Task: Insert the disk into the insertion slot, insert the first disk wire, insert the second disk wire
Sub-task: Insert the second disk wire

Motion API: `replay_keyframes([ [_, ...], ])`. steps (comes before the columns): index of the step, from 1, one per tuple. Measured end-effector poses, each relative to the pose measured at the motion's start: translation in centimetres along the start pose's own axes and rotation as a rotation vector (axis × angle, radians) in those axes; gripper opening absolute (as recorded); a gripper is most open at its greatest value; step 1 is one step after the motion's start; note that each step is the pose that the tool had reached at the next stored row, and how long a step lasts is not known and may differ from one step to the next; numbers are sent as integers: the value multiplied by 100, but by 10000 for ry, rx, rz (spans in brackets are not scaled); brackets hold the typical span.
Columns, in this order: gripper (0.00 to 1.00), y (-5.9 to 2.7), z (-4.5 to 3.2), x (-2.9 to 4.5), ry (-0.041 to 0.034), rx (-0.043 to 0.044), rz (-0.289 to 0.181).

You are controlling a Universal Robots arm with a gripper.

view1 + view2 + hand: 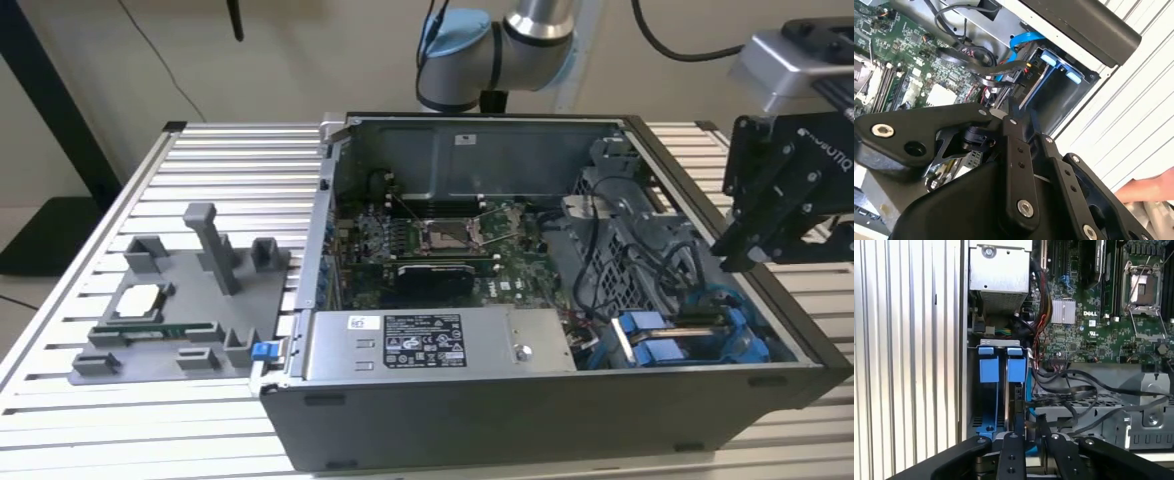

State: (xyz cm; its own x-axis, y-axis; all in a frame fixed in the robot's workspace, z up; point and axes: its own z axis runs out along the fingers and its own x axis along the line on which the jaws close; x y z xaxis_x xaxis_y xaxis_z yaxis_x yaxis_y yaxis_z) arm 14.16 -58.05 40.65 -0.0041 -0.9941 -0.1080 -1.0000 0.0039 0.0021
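While the gripper (1026, 432) hangs low over the corner of the open computer case (534, 420) on the slatted tabletop (80, 420), your largest risk, as I judge it, is its black body knocking the case wall, because it sits close to that edge. You cannot tell from these views how far apart the jaws stand, but they hold nothing. A thin dark edge with blue trim, which I take for the disk (1019, 405), stands on edge in the insertion slot (999, 342); a tilted push could jam it there. Watch the person's arm at the table's edge, well away from the case. The grey power-supply box (441, 345) and the motherboard (441, 235) lie clear of the slot. Black cables (1079, 385) loop just beside it and could snag. Two blue tabs (989, 369) crowd its mouth.
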Motion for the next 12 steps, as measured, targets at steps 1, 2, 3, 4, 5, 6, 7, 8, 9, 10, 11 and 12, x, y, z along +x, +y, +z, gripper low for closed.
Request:
replay_keyframes([
  [1, 100, 0, -22, -2, 0, 0, 2],
  [2, 100, 0, -40, -4, -1, 0, 4],
  [3, 100, 0, -62, -7, -1, 0, 4],
  [4, 100, 0, -85, -9, -1, 0, 6],
  [5, 100, 0, -101, -11, -1, 1, 8],
  [6, 100, 0, -104, -11, -2, 1, 9],
  [7, 100, 0, -104, -11, -2, 1, 9],
  [8, 100, 0, -104, -11, -3, 1, 9],
  [9, 100, 0, -106, -11, -1, 1, 9],
  [10, 100, 0, -106, -11, -2, 1, 9],
  [11, 100, 0, -107, -11, -1, 1, 9],
  [12, 100, 0, -107, -11, -1, 1, 9],
])
